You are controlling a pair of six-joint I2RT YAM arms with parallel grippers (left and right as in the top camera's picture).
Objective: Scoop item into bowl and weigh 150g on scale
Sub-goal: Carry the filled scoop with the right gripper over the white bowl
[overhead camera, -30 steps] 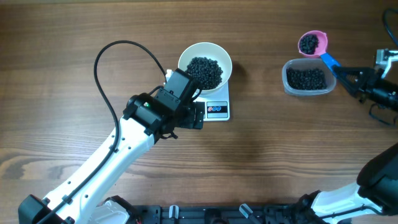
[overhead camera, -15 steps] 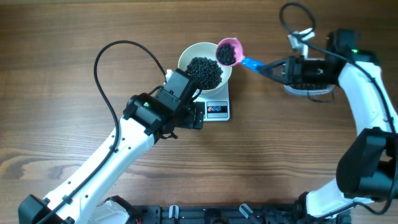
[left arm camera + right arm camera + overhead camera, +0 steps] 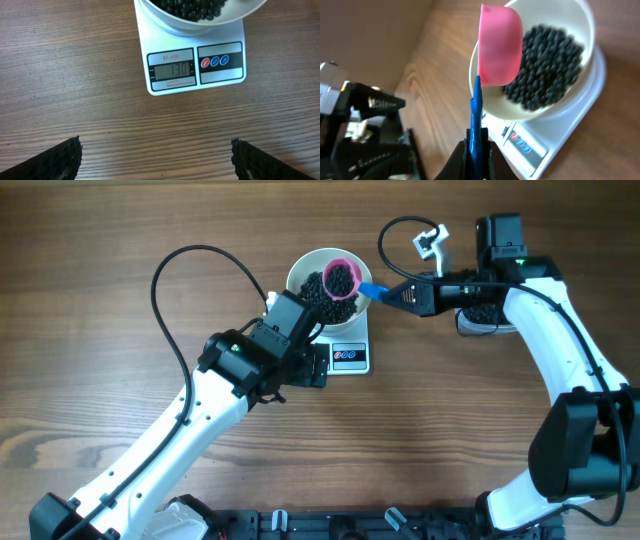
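A white bowl [image 3: 298, 272] heaped with the item, small black beads [image 3: 318, 290], stands on the white scale [image 3: 350, 358]. My right gripper [image 3: 398, 295] is shut on the blue handle [image 3: 373, 291] of a pink scoop [image 3: 341, 278], which hangs over the bowl's right side with beads in it. The right wrist view shows the scoop's pink back [image 3: 499, 45] above the bowl [image 3: 585, 20] and the beads [image 3: 545, 65]. My left gripper [image 3: 157, 160] hovers open and empty just in front of the scale [image 3: 220, 75], whose display [image 3: 172, 71] reads 130.
A clear plastic tub [image 3: 487, 317] of beads sits right of the scale, mostly hidden under my right arm. A black cable [image 3: 175, 270] loops over the table left of the bowl. The rest is bare wood.
My right arm has swung left from the tub, carrying the filled scoop to a spot over the bowl. The left arm has not moved.
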